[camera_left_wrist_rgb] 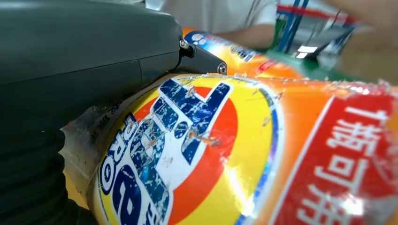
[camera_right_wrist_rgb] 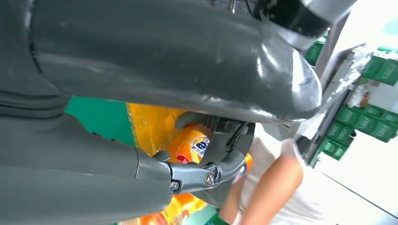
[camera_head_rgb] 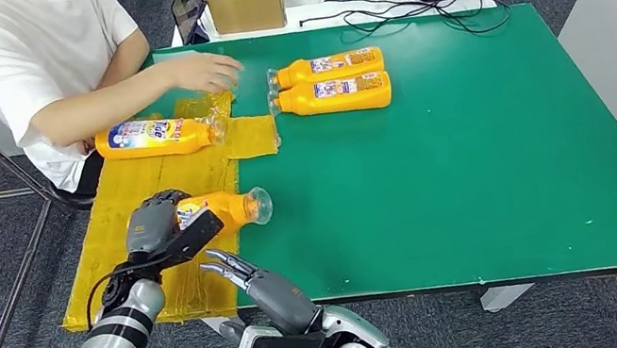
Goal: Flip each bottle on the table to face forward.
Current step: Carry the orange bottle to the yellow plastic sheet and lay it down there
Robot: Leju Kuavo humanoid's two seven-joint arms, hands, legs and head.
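Left hand is wrapped around an orange bottle lying at 9 o'clock on the green table. Right hand hovers beside it, fingers apart, empty.

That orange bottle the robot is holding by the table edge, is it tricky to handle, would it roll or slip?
The orange bottle lies on its side in the left hand; its rounded body would probably roll if released. Its glossy label looks slick, so it may slide in the grip. The clear neck shows no liquid, so it is possibly light.
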